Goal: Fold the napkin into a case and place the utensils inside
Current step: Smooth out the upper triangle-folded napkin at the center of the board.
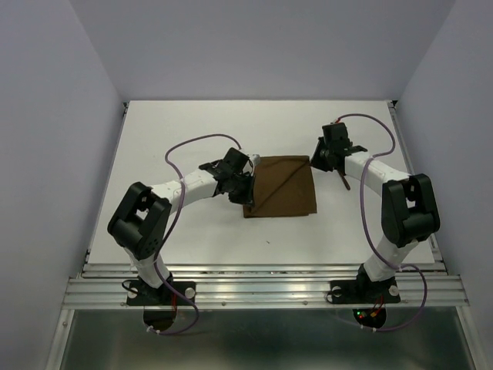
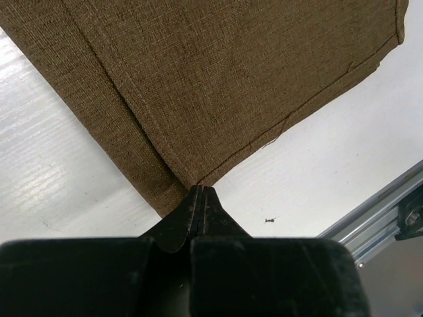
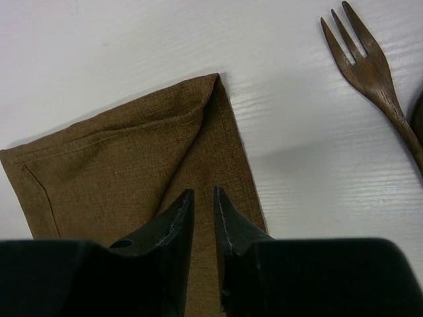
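The dark brown napkin (image 1: 281, 189) lies folded into a rough square mid-table, with a diagonal crease across it. My left gripper (image 1: 246, 194) is at its near-left corner, and the left wrist view shows the gripper (image 2: 200, 189) shut, the corner of the napkin's (image 2: 231, 79) top layer running in between its tips. My right gripper (image 1: 314, 163) hovers over the far-right corner. Its jaws (image 3: 202, 191) stand slightly apart above the napkin (image 3: 132, 165), holding nothing. A brown fork (image 3: 370, 72) lies on the table right of the cloth, with a sliver of the spoon (image 3: 418, 119) at the frame edge.
The utensils (image 1: 344, 181) lie just under my right forearm. A metal rail (image 1: 262, 289) runs along the table's near edge. White walls close in the back and both sides. A small dark speck (image 2: 269, 220) lies on the table near the left gripper.
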Tool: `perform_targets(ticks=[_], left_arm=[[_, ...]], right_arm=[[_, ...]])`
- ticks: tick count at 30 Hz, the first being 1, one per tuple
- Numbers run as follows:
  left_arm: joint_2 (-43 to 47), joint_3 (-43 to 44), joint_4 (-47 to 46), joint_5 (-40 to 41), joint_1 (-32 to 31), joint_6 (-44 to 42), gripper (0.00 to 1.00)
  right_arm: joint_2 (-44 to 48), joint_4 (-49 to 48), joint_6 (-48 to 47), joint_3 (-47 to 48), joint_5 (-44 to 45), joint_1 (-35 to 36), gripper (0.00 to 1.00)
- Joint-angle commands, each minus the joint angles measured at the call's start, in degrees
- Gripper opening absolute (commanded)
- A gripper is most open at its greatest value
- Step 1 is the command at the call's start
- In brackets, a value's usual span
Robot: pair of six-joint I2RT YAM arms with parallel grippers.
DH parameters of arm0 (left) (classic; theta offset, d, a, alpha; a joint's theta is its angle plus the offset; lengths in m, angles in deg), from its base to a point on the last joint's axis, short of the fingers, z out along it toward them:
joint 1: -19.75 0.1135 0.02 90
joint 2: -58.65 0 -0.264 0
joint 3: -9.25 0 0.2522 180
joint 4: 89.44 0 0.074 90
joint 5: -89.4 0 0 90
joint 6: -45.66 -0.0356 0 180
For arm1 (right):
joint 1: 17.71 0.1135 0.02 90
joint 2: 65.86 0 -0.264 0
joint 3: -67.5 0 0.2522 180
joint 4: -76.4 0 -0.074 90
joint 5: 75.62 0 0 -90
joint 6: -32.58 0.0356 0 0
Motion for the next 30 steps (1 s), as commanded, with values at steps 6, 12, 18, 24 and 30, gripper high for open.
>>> perform_targets(ticks=[6, 12, 18, 24, 30], left_arm=[[-1.47, -2.12, -3.97, -0.06, 0.14, -0.61, 0.0], [-3.92, -2.74, -3.8, 1.34, 0.14, -1.39, 0.0], [-2.01, -1.33, -2.13, 3.72, 0.05, -1.84, 0.0], [3.8, -0.36, -0.02, 2.58, 0.05, -1.22, 0.0], [3.1, -2.56, 0.34, 2.4, 0.05, -1.49, 0.0]], right_arm=[[2.65, -0.66, -0.25, -1.42, -0.51, 0.11, 0.24], [2.65, -0.57, -0.43, -1.33, -0.51, 0.11, 0.25], [3.35, 0.22, -0.52, -1.16, -1.3, 0.11, 0.24], [5.73, 0.75, -0.61, -0.45, -2.09, 0.11, 0.25], [5.38, 0.84, -0.08, -0.63, -2.89, 0.11, 0.25]])
